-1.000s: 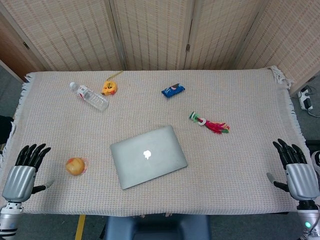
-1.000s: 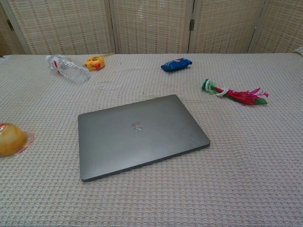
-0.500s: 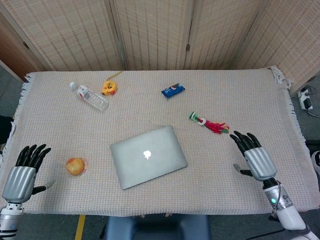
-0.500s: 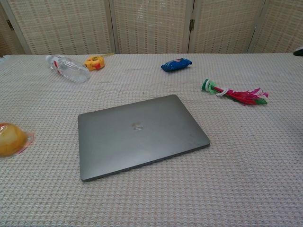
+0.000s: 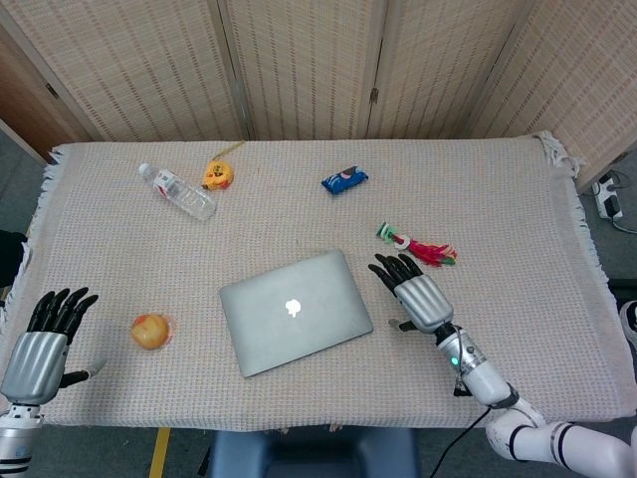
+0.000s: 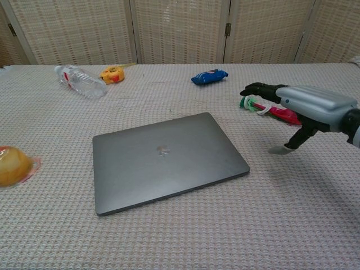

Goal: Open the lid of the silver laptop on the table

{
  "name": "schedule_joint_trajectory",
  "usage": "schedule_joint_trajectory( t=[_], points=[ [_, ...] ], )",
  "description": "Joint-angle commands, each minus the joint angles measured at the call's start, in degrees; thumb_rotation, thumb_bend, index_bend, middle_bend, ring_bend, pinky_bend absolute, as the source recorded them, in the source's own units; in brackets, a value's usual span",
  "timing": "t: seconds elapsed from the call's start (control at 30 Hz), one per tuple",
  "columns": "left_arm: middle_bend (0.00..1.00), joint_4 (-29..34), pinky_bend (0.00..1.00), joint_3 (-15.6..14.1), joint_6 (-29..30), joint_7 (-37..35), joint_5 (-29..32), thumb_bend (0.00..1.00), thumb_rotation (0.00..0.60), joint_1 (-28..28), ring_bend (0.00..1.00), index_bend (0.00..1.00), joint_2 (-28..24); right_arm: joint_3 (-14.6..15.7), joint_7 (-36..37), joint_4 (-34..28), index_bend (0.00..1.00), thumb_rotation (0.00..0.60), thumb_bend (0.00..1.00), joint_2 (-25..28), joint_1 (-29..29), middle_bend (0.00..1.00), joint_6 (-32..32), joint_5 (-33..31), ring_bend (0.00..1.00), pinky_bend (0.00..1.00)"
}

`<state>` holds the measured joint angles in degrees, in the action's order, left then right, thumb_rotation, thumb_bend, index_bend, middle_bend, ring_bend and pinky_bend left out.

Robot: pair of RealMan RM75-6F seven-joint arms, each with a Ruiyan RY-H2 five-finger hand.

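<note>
Laptop (image 5: 296, 311) lies shut near the middle of the counter (image 5: 518, 209), long axis running left-near to right-far. Right hand (image 5: 413, 294) hovers just beside its right edge, fingers spread, holding nothing. Left hand (image 5: 42, 344) sits well apart at the near-left corner, likewise empty. Right hand is nearer; laptop lies to its left.

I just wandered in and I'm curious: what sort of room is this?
Probably an indoor test area, not a home. A table under a woven cloth stands before folding wicker screens, holding a closed silver laptop, a water bottle and small oddments.
</note>
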<state>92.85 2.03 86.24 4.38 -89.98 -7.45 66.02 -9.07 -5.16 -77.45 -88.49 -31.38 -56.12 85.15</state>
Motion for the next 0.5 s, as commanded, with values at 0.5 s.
schedule_joint_trajectory(
  t=[0.5],
  points=[
    [0.12,-0.64,0.0,-0.28,-0.9,-0.15,0.55,0.18,0.6,-0.12,0.07,0.15,0.48,0.34,2.48,12.87,0.0,0.6,0.14,-9.37,-5.74,0.0,3.04,-2.41,0.0,0.0]
  ],
)
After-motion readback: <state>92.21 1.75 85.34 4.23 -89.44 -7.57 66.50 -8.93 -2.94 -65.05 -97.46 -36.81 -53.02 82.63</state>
